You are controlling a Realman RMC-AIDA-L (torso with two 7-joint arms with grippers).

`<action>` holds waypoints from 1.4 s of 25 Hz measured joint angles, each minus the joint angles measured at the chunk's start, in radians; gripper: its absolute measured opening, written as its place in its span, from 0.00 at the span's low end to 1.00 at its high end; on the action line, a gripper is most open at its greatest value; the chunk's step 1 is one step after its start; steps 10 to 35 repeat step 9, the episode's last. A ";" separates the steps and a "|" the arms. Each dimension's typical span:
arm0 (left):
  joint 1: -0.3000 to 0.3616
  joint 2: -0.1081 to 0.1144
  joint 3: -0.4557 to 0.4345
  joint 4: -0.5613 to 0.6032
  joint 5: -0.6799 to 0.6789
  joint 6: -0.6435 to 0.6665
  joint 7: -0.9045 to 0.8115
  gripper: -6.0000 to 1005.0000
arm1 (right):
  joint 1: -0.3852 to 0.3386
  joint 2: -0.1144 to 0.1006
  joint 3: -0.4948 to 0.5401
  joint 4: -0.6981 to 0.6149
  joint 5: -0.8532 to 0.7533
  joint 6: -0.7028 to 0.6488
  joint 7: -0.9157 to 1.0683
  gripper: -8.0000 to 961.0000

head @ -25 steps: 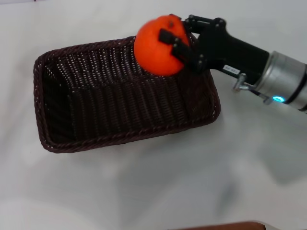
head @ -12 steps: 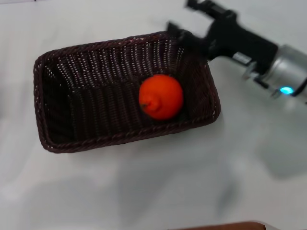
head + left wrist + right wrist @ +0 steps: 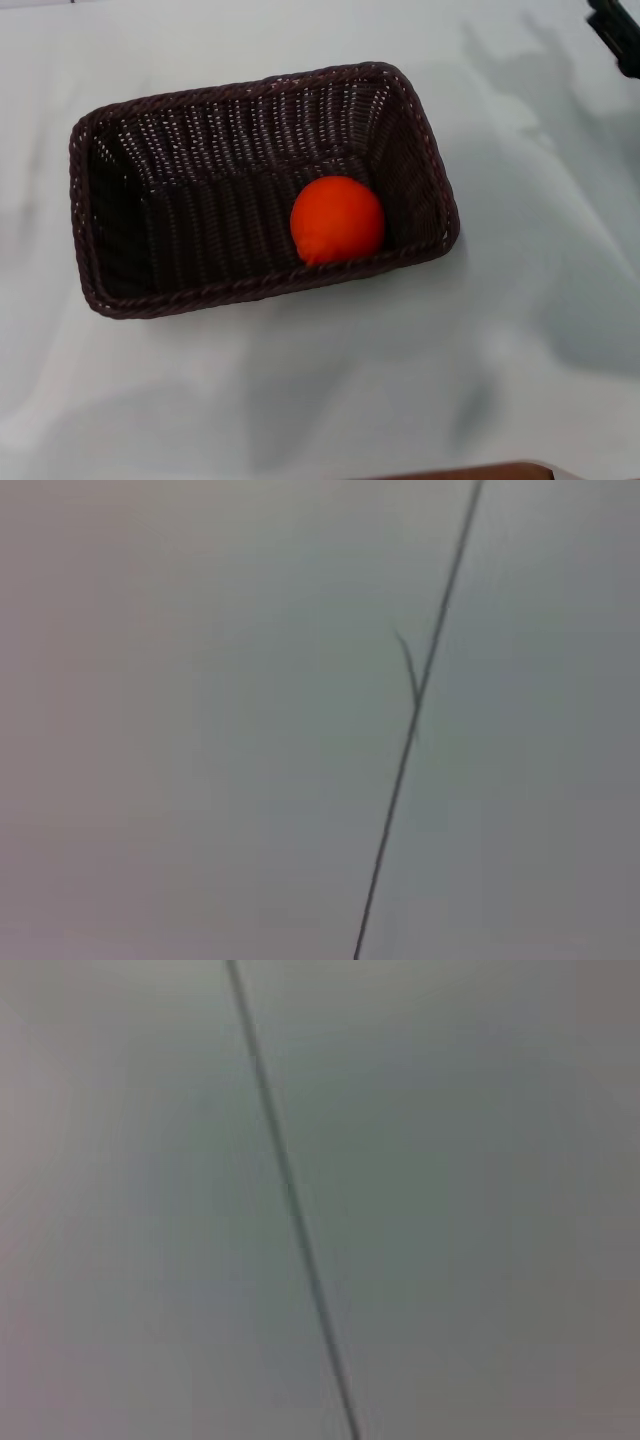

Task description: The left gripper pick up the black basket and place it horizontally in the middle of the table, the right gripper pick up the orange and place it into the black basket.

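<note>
The right hand (image 3: 618, 35) shows only as a dark bit at the far right edge; I cannot tell if it is open. The left hand is out of sight. The orange (image 3: 337, 220) sits in the black basket (image 3: 150, 300) on the tabletop (image 3: 320, 400). It looks round, firm and smooth, so hold its sides

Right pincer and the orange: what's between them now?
In the head view, only the black basket's right wall and bare table lie between the orange and right pincer.

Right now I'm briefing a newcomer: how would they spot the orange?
On the white table sits a dark woven basket. Inside it, against the near wall at the robot's right end, lies the orange: the only round, bright thing there.
</note>
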 joint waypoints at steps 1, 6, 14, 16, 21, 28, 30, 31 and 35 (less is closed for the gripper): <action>0.000 0.000 0.003 0.004 0.002 0.000 0.027 0.71 | 0.000 0.000 0.006 -0.018 0.010 0.002 -0.012 0.97; 0.000 -0.002 0.000 0.019 0.001 -0.022 0.101 0.71 | -0.015 0.003 0.020 -0.043 0.017 0.039 -0.024 0.97; 0.000 -0.002 0.009 0.020 0.004 -0.036 0.156 0.71 | -0.016 0.002 0.022 -0.043 0.017 0.043 -0.025 0.97; 0.000 -0.002 0.009 0.020 0.004 -0.036 0.156 0.71 | -0.016 0.002 0.022 -0.043 0.017 0.043 -0.025 0.97; 0.000 -0.002 0.009 0.020 0.004 -0.036 0.156 0.71 | -0.016 0.002 0.022 -0.043 0.017 0.043 -0.025 0.97; 0.000 -0.002 0.009 0.020 0.004 -0.036 0.156 0.71 | -0.016 0.002 0.022 -0.043 0.017 0.043 -0.025 0.97; 0.000 -0.002 0.009 0.020 0.004 -0.036 0.156 0.71 | -0.016 0.002 0.022 -0.043 0.017 0.043 -0.025 0.97; 0.000 -0.002 0.009 0.020 0.004 -0.036 0.156 0.71 | -0.016 0.002 0.022 -0.043 0.017 0.043 -0.025 0.97; 0.000 -0.002 0.009 0.020 0.004 -0.036 0.156 0.71 | -0.016 0.002 0.022 -0.043 0.017 0.043 -0.025 0.97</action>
